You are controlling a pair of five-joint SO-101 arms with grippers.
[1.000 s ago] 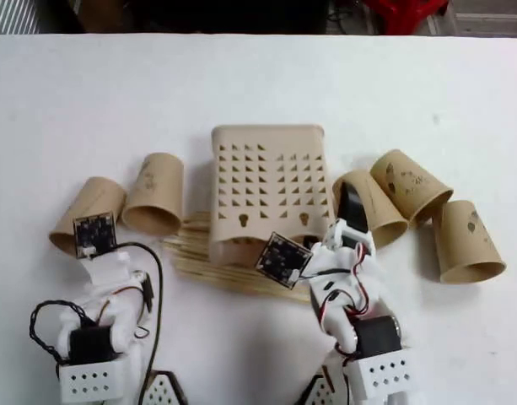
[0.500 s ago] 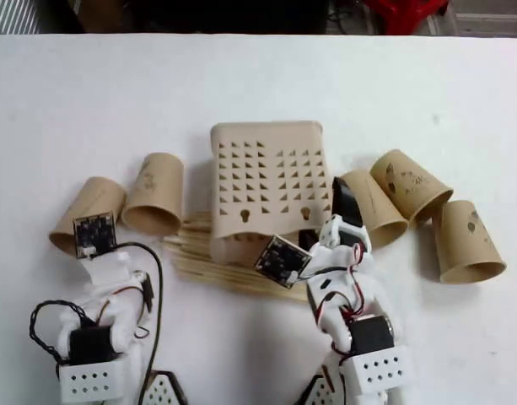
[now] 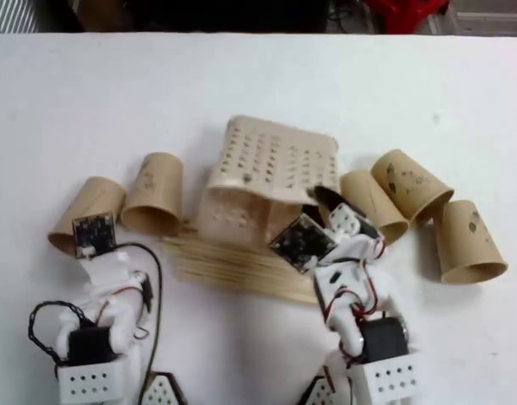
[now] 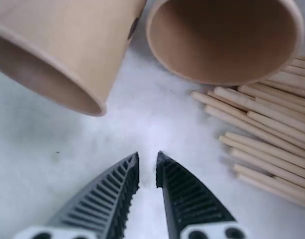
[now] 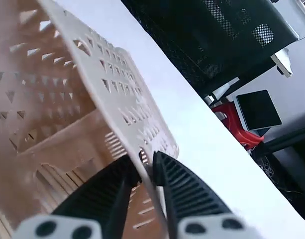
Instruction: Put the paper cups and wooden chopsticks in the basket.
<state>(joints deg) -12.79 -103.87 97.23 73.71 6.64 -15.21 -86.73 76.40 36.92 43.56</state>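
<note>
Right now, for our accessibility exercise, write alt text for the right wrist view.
The right gripper pinches the edge of a perforated wall of the tilted beige basket, above the white table. Beyond the table's far edge stand dark mesh equipment and a red object.

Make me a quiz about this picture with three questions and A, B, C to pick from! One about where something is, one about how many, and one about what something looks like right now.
1. Where are the chopsticks?
A. In the basket
B. On the table beside the basket
C. Inside a cup

2. How many paper cups are there?
A. Five
B. Three
C. Seven

3. How is the basket?
A. Lying flat
B. Stacked on a cup
C. Tilted, pinched by the right gripper

Answers: B, the sticks lie on the table by the basket. A, two cups lie on one side of the basket and three on the other. C, the basket leans and the fingers clamp its holed wall.
</note>
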